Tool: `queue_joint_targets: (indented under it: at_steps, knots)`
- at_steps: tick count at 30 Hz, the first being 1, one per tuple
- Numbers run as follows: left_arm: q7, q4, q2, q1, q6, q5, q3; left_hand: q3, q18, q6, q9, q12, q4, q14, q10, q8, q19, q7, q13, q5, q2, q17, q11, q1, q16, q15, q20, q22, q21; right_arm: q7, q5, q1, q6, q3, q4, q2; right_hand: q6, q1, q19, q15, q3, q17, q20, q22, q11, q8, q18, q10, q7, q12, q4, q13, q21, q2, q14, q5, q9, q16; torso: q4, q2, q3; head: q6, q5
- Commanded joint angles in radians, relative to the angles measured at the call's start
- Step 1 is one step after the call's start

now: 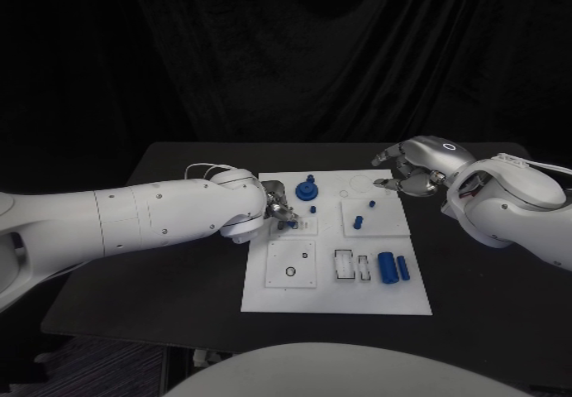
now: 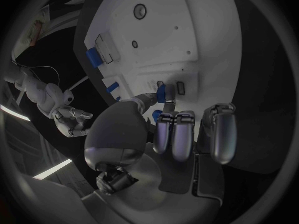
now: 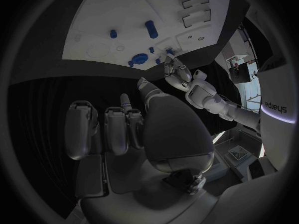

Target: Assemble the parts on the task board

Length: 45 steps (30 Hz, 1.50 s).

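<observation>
The white task board point(image 1: 336, 291) lies mid-table. My left hand point(image 1: 274, 213) is at its left edge and pinches a small blue part point(image 2: 162, 92) between thumb and a finger, just above a pair of small slots point(image 2: 181, 88). My right hand point(image 1: 412, 169) hovers over the board's far right corner, fingers curled in and holding nothing. On the board stand a round blue part with a knob point(image 1: 307, 192) and two short blue pegs point(image 1: 358, 222). A blue cylinder point(image 1: 388, 267) lies near the right edge. The right wrist view shows the board point(image 3: 118, 10) beyond the curled fingers point(image 3: 106, 129).
A thinner blue piece point(image 1: 404, 266) lies beside the cylinder. Two rectangular recesses point(image 1: 345, 265) and a plate with an oval hole point(image 1: 291, 271) sit on the near half of the board. Black table point(image 1: 155, 281) surrounds the board.
</observation>
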Motion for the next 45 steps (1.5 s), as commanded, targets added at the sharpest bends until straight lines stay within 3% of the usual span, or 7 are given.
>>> queue_joint_targets:
  at_steps: [1, 29, 31, 32, 35, 42, 45]
  knots:
    - [0.018, 0.0, 0.005, -0.011, 0.003, 0.004, -0.004, 0.013, 0.016, 0.002, 0.0, 0.003, -0.007, 0.106, 0.106, -0.005, 0.046, -0.005, 0.263, -0.001, 0.011, 0.263, -0.008, 0.002, 0.003, -0.006, -0.007, 0.212, -0.005, -0.017, 0.008, -0.003, 0.007, 0.001, 0.001, -0.002, 0.007, 0.002, 0.026, 0.007, 0.0, 0.05, 0.008, 0.199, 0.001, -0.001, 0.002, -0.007, 0.002, -0.005, -0.002, 0.105, -0.006, 0.005, 0.064, 0.006, -0.001, -0.004, -0.0008, -0.001, 0.0001, 0.0, 0.0]
    - [0.016, -0.008, 0.018, -0.021, 0.038, 0.004, -0.004, 0.018, 0.017, 0.002, 0.006, 0.003, -0.003, 0.106, 0.106, -0.009, 0.043, -0.004, 0.263, -0.015, 0.01, 0.263, -0.007, -0.012, 0.003, -0.005, -0.007, 0.21, -0.011, -0.021, 0.013, -0.005, 0.018, 0.001, -0.002, 0.001, 0.01, 0.002, 0.025, 0.008, 0.0, 0.047, 0.009, 0.197, 0.003, 0.0, 0.003, -0.009, 0.003, -0.007, -0.002, 0.102, -0.01, 0.006, 0.063, 0.006, -0.002, -0.006, -0.0023, 0.0, 0.0008, 0.0, -0.002]
    - [0.02, -0.008, 0.018, -0.021, 0.039, 0.004, -0.004, 0.014, 0.018, 0.002, 0.009, 0.003, 0.006, 0.106, 0.106, -0.013, 0.043, -0.004, 0.263, -0.05, 0.011, 0.263, -0.007, -0.028, 0.003, -0.004, -0.006, 0.209, -0.013, -0.021, 0.013, -0.005, 0.018, 0.001, -0.003, 0.001, 0.01, 0.002, 0.025, 0.008, 0.0, 0.047, 0.009, 0.197, 0.003, 0.0, 0.003, -0.009, 0.003, -0.007, -0.002, 0.102, -0.01, 0.006, 0.063, 0.006, -0.002, -0.006, -0.0019, -0.001, 0.0006, 0.0, -0.002]
    - [0.021, -0.009, 0.019, -0.021, 0.04, 0.004, -0.004, -0.016, 0.018, 0.005, 0.01, 0.003, 0.045, 0.106, 0.106, -0.016, 0.041, 0.0, 0.263, -0.119, 0.009, 0.263, -0.003, -0.074, 0.003, 0.0, -0.003, 0.209, -0.017, -0.021, 0.013, -0.005, 0.019, 0.001, -0.003, 0.002, 0.01, 0.002, 0.025, 0.008, 0.0, 0.047, 0.009, 0.197, 0.003, 0.0, 0.003, -0.009, 0.003, -0.007, -0.002, 0.102, -0.01, 0.006, 0.063, 0.006, -0.002, -0.006, -0.0017, -0.001, 0.0006, 0.0, -0.003]
    - [0.024, -0.01, 0.019, -0.021, 0.043, 0.004, -0.004, -0.048, 0.02, 0.001, 0.011, 0.003, 0.069, 0.106, 0.106, -0.028, 0.039, 0.002, 0.263, -0.179, 0.01, 0.263, -0.001, -0.099, 0.003, 0.001, -0.002, 0.207, -0.024, -0.02, 0.013, -0.006, 0.019, 0.001, -0.004, 0.002, 0.01, 0.002, 0.025, 0.008, 0.0, 0.047, 0.009, 0.197, 0.003, 0.0, 0.003, -0.009, 0.003, -0.007, -0.002, 0.102, -0.01, 0.006, 0.063, 0.006, -0.002, -0.006, -0.002, -0.001, 0.0006, 0.0, -0.002]
    - [0.012, -0.017, 0.019, -0.022, 0.065, 0.004, -0.004, -0.127, 0.023, -0.038, 0.003, 0.003, 0.119, 0.106, 0.106, -0.075, 0.032, 0.02, 0.263, -0.245, 0.005, 0.263, 0.015, -0.14, 0.003, 0.013, 0.008, 0.202, -0.043, -0.019, 0.013, -0.007, 0.02, 0.001, -0.004, 0.002, 0.011, 0.002, 0.025, 0.009, 0.0, 0.046, 0.009, 0.197, 0.004, 0.0, 0.003, -0.009, 0.003, -0.007, -0.002, 0.102, -0.01, 0.006, 0.063, 0.006, -0.003, -0.007, -0.002, -0.001, 0.0, 0.0, -0.003]
    - [0.005, -0.019, 0.018, -0.022, 0.075, 0.004, -0.004, -0.139, 0.023, -0.049, 0.005, 0.003, 0.12, 0.106, 0.106, -0.083, 0.032, 0.024, 0.263, -0.247, 0.011, 0.263, 0.018, -0.134, 0.003, 0.016, 0.011, 0.202, -0.043, -0.019, 0.013, -0.007, 0.021, 0.001, -0.004, 0.002, 0.011, 0.002, 0.025, 0.009, 0.0, 0.046, 0.009, 0.197, 0.004, 0.0, 0.003, -0.009, 0.003, -0.007, -0.002, 0.102, -0.01, 0.006, 0.063, 0.006, -0.003, -0.007, -0.0017, -0.001, 0.0002, 0.0, -0.004]
